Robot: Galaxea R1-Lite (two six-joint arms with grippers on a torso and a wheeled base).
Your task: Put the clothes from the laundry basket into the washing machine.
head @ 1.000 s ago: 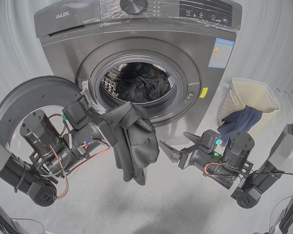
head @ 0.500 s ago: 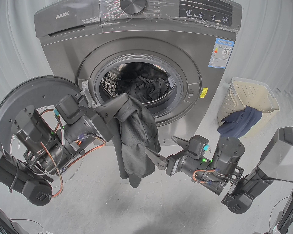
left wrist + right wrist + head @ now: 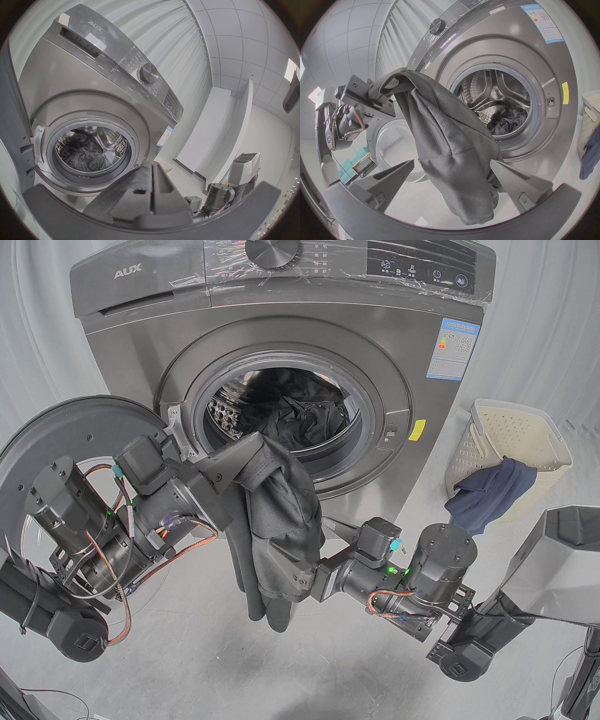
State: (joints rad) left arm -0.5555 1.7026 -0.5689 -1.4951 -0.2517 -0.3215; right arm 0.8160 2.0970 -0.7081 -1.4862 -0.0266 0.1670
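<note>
1. While the dark grey garment [image 3: 281, 521] hangs just in front of the drum opening [image 3: 281, 390] of the washing machine [image 3: 387, 334], it is pinched at its top fold by the left gripper [image 3: 244, 452], whose fingers are pressed together on the cloth.
2. The right gripper [image 3: 450, 175] is held spread around the garment's lower half, one finger on each side, not yet closed.
3. The hanging tail is best gathered by that gripper before any push, so that nothing is left draped over the opening's rim.
4. Both ends should then be carried far into the drum, onto the dark clothes [image 3: 294, 418] lying there, and released only past the rim.
5. A navy garment [image 3: 494, 490] is draped over the near rim of the laundry basket [image 3: 525, 427], right of the machine.
</note>
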